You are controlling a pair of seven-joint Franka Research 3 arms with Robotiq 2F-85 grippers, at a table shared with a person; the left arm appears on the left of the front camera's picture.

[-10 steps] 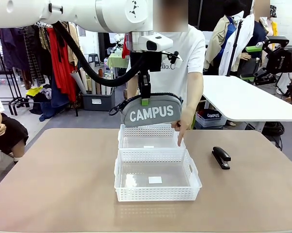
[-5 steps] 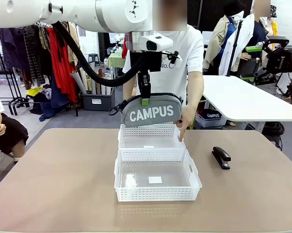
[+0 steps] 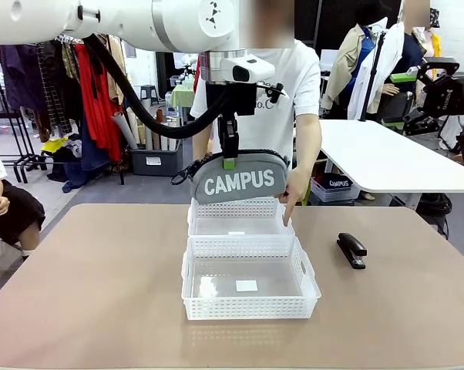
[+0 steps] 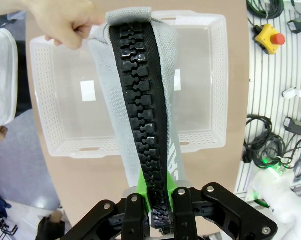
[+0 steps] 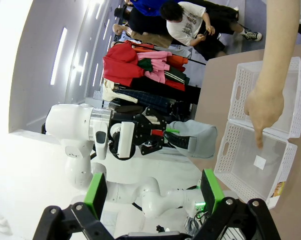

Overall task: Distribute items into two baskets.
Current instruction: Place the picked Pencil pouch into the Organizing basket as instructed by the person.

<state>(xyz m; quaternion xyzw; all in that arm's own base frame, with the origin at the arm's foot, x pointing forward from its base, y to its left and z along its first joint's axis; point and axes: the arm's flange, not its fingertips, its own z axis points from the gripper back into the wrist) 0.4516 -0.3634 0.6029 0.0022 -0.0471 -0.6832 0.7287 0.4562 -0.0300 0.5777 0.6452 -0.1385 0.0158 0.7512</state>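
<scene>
One pouch [image 3: 240,183] hangs below the left gripper [image 3: 229,163] (clamped at its zipper [image 4: 145,115]).

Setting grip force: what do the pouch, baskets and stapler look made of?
Pouch: grey matte woven fabric, soft folds; zipper has chunky black moulded teeth, probably plastic.
Near basket and far basket: white glossy moulded plastic, lattice walls, translucent floors.
Stapler: black, slight sheen; plastic or painted metal, cannot tell.

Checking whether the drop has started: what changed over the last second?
Hardly anything. The left gripper, fingers shut on the zipper edge of the pouch, barely moved, still above the far basket. The person's hand keeps pointing down beside the pouch. The near basket and stapler stayed put.
</scene>
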